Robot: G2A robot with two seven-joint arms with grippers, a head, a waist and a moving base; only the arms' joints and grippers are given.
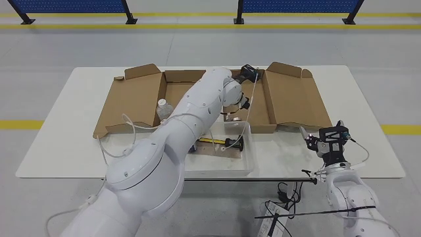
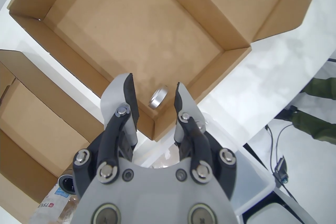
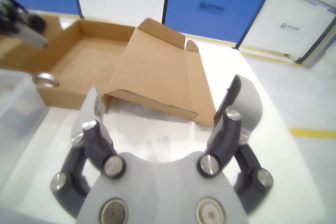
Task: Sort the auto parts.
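Cardboard box (image 1: 289, 99) open, left arm above it; right gripper (image 1: 323, 133) at table (image 1: 381, 138) front edge, bare surface around.
Left wrist: left gripper (image 2: 153, 83) parted, empty, metal ring (image 2: 158, 97) in box corner under jaws.
Right wrist: jaws wide, empty, ring well apart.

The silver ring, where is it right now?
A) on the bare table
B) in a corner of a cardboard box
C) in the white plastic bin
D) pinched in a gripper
B: the silver ring lies in a corner of the cardboard box, and the left gripper over it is open, holding nothing.
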